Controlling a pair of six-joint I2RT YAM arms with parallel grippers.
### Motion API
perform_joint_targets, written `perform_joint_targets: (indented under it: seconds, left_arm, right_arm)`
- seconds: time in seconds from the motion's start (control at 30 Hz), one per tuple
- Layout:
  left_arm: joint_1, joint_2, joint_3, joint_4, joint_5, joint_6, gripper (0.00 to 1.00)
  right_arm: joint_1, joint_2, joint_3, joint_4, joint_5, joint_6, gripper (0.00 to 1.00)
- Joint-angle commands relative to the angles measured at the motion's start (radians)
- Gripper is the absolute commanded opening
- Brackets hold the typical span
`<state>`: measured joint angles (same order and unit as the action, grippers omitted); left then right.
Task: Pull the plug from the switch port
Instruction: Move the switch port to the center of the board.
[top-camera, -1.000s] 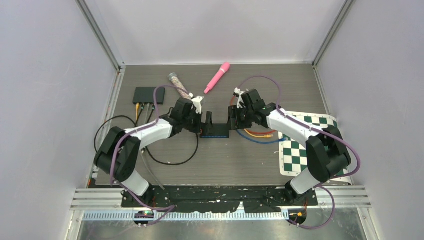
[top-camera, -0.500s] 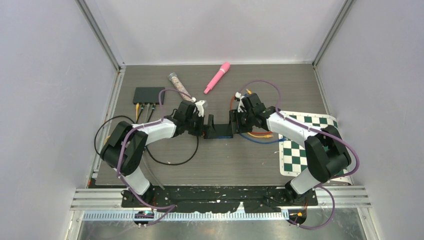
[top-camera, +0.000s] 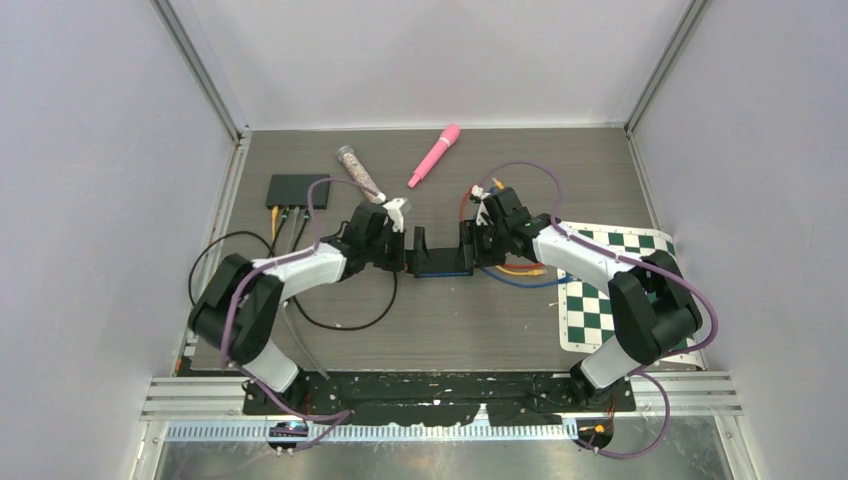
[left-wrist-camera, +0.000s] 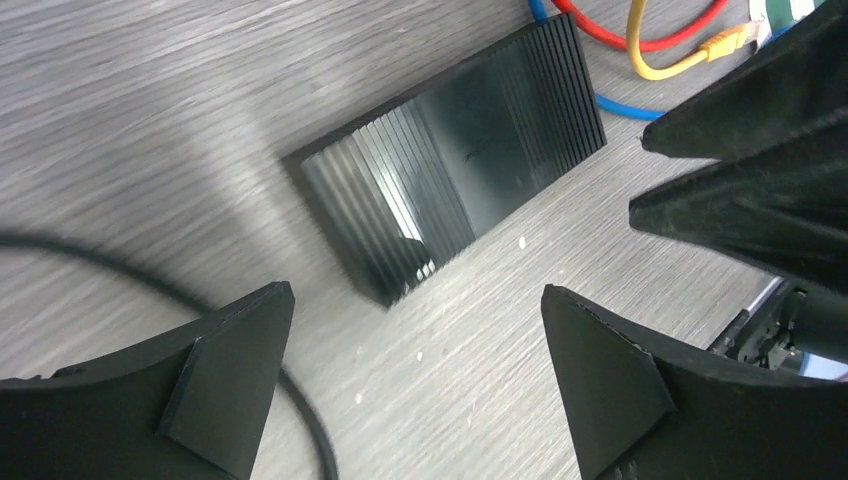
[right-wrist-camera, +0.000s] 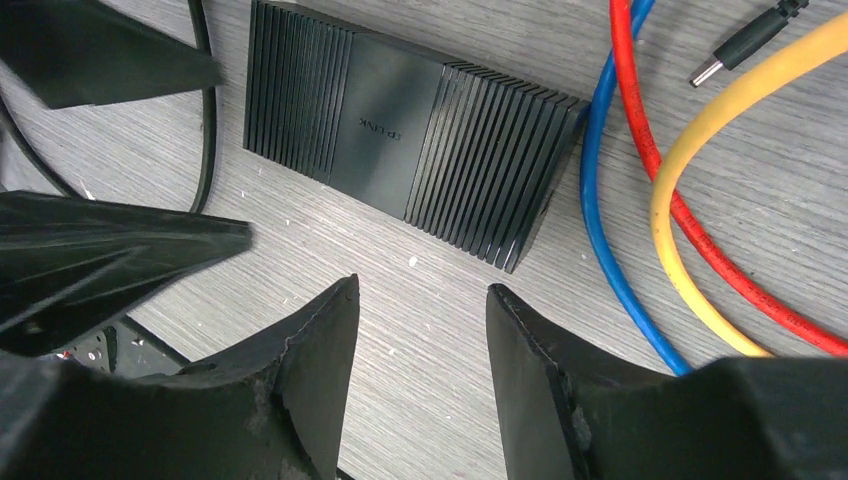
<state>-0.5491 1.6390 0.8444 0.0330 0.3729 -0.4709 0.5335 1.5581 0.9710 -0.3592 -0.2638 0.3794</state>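
A black ribbed switch (top-camera: 440, 263) lies flat mid-table between my two grippers; it also shows in the left wrist view (left-wrist-camera: 460, 150) and the right wrist view (right-wrist-camera: 400, 130). My left gripper (top-camera: 412, 250) hovers at its left end, jaws wide open and empty (left-wrist-camera: 415, 300). My right gripper (top-camera: 470, 245) hovers at its right end, open and empty (right-wrist-camera: 420, 300). A blue cable (right-wrist-camera: 600, 200) curves past the switch's right end; its plug is hidden. A black barrel plug (right-wrist-camera: 745, 45) lies loose on the table.
Red (right-wrist-camera: 640, 150) and yellow (right-wrist-camera: 680, 200) cables coil right of the switch. A black cable (right-wrist-camera: 205, 100) passes its left end. A second black box (top-camera: 295, 189) with plugged cables sits back left. A pink microphone (top-camera: 434, 154), a tube (top-camera: 360, 172) and a chessboard mat (top-camera: 620, 290) lie around.
The switch between both grippers sits slightly further right than a second ago. Both grippers stay open.
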Motion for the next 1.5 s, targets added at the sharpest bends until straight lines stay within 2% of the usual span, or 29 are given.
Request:
perform_joint_targets:
  seconds: [0.0, 0.2, 0.3, 0.4, 0.67, 0.9, 1.07, 1.2, 1.4, 1.47]
  left_arm:
    - [0.033, -0.230, -0.067, -0.080, -0.218, 0.034, 0.99]
    - [0.163, -0.439, -0.076, -0.370, -0.576, 0.066, 1.00]
    - [0.271, -0.492, -0.086, -0.476, -0.677, 0.042, 1.00]
    - [0.369, -0.536, -0.117, -0.533, -0.705, 0.028, 1.00]
    - [0.641, -0.544, -0.185, -0.554, -0.609, -0.010, 1.00]
    - [0.683, -0.463, -0.166, -0.574, -0.669, -0.010, 1.00]
    - [0.696, -0.404, -0.168, -0.547, -0.555, -0.010, 0.97]
    - [0.696, -0.387, -0.164, -0.538, -0.482, 0.005, 0.88]
    - [0.696, -0.362, -0.165, -0.526, -0.326, 0.019, 0.69]
    - [0.696, -0.360, -0.178, -0.512, -0.278, 0.018, 0.58]
  right_arm:
    - [0.000, -0.035, -0.004, 0.029, 0.020, 0.009, 0.57]
    - [0.002, -0.032, 0.013, 0.036, -0.022, 0.004, 0.57]
    - [0.008, -0.022, 0.027, 0.030, -0.041, -0.002, 0.57]
    - [0.013, -0.016, 0.039, 0.025, -0.046, -0.007, 0.57]
    - [0.017, -0.010, 0.032, 0.025, -0.064, -0.016, 0.57]
    - [0.017, -0.001, 0.038, 0.018, -0.079, -0.025, 0.57]
    - [0.017, 0.009, 0.039, 0.019, -0.084, -0.029, 0.57]
    - [0.016, 0.016, 0.039, 0.021, -0.090, -0.029, 0.57]
    - [0.017, 0.029, 0.037, 0.023, -0.095, -0.034, 0.57]
    - [0.017, 0.029, 0.036, 0.023, -0.096, -0.034, 0.57]
